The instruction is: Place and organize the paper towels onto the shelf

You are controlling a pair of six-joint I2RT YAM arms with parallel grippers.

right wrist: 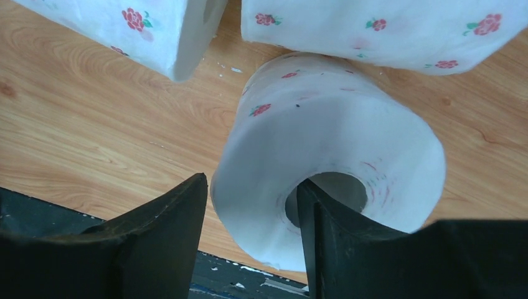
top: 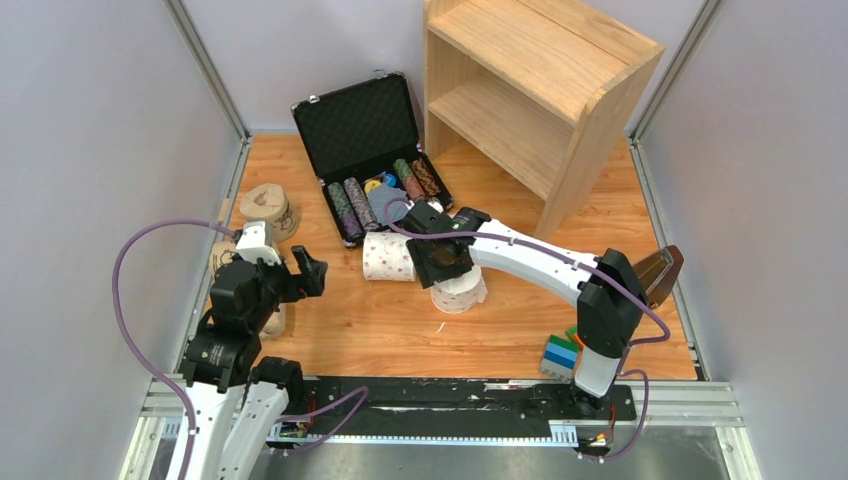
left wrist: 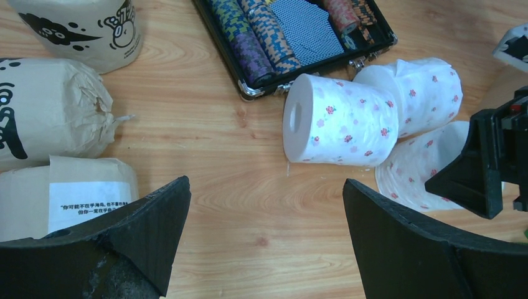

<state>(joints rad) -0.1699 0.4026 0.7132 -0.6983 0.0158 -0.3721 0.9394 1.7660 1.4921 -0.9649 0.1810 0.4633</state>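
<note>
Pinching the upright white roll [right wrist: 336, 143] mid-frame by its wall works, your right gripper [right wrist: 252, 187] half-shut with one finger down the core, can't tell if it's biting yet, so squeeze gently before lifting; left gripper [left wrist: 266, 184] idles wide open.

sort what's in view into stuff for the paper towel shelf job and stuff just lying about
For the job: three white rose-print paper towel rolls; three tan-wrapped rolls; light-wood shelf.
Just lying about: open black case; poker-chip rows inside it; small blue-and-green object.
</note>
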